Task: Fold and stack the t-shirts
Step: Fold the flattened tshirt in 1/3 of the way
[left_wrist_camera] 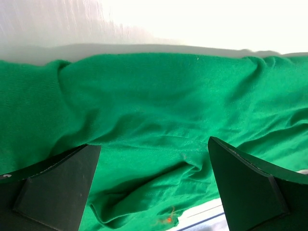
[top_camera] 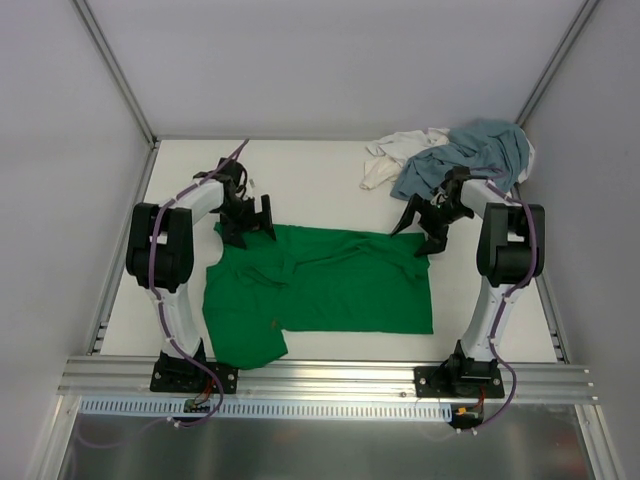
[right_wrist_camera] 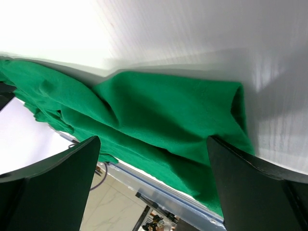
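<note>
One bright green t-shirt (top_camera: 330, 285) lies spread and wrinkled on the middle of the surface (top_camera: 310, 175). One grey-blue t-shirt (top_camera: 475, 150) and one white t-shirt (top_camera: 398, 150) sit crumpled at the far right. The left gripper (top_camera: 252, 233) and right gripper (top_camera: 416, 233) gape wide at the green one's far corners.

The left arm (top_camera: 178, 305) and right arm (top_camera: 492, 305) are built alike: white tubular links joined by black, rounded joint housings (top_camera: 160, 245). A purple cable (top_camera: 152, 270) is routed along the outside of each arm. Each arm stands on a black base plate (top_camera: 190, 378). The left gripper (top_camera: 252, 225) and right gripper (top_camera: 420, 228) are black, with flat, matte, wedge-shaped fingers (left_wrist_camera: 57, 187).
</note>
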Motion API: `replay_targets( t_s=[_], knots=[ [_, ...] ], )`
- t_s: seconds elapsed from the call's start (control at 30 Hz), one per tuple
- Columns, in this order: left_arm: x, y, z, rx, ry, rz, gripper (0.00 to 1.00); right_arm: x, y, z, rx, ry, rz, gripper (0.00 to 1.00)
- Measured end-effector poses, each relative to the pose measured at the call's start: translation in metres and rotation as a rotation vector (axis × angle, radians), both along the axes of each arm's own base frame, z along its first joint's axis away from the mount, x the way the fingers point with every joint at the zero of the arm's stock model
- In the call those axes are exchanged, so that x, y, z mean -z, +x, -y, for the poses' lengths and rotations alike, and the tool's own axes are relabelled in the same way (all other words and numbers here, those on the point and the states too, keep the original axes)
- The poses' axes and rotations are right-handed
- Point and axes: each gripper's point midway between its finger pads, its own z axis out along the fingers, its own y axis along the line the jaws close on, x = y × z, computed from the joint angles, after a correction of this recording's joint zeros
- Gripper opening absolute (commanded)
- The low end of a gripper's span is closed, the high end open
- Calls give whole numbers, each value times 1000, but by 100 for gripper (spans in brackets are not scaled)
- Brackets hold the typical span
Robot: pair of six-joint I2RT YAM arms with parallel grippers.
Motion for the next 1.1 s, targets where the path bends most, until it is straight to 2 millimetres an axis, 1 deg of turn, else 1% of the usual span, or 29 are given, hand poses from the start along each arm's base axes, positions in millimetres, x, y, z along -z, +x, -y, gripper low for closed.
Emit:
replay_targets(
  t_s=[0.13, 0.27, 0.33, 0.4, 0.5, 0.6, 0.67, 0.8, 0.93, 1.0, 1.1],
  knots=[
    [1, 15, -4, -8, 34, 14, 99, -2, 16, -2, 14, 14, 15, 100],
    [0, 38, -6, -16, 60, 50, 99, -4, 41, -3, 26, 15, 55, 100],
    [-1, 53, -6, -21, 70, 74, 99, -6, 59, -3, 31, 15, 81, 100],
    [-3, 65, -5, -24, 74, 94, 99, -7, 82, -3, 36, 16, 116, 100],
    [-8, 90, -2, -27, 68, 138, 99, -10, 117, -3, 44, 19, 174, 100],
    [-14, 111, 0, -31, 62, 179, 99, -11, 143, -3, 59, 24, 212, 100],
    [-17, 124, -1, -37, 58, 204, 99, -11, 155, -4, 73, 32, 220, 99],
    [-21, 144, -5, -52, 52, 244, 99, -13, 169, -9, 103, 66, 223, 99],
    [-19, 159, -11, -66, 48, 265, 99, -14, 173, -11, 126, 96, 212, 99],
    [-15, 162, -12, -70, 46, 264, 99, -15, 174, -10, 134, 104, 209, 100],
    [-13, 162, -14, -74, 42, 254, 99, -15, 174, -10, 136, 111, 209, 99]
  ],
)
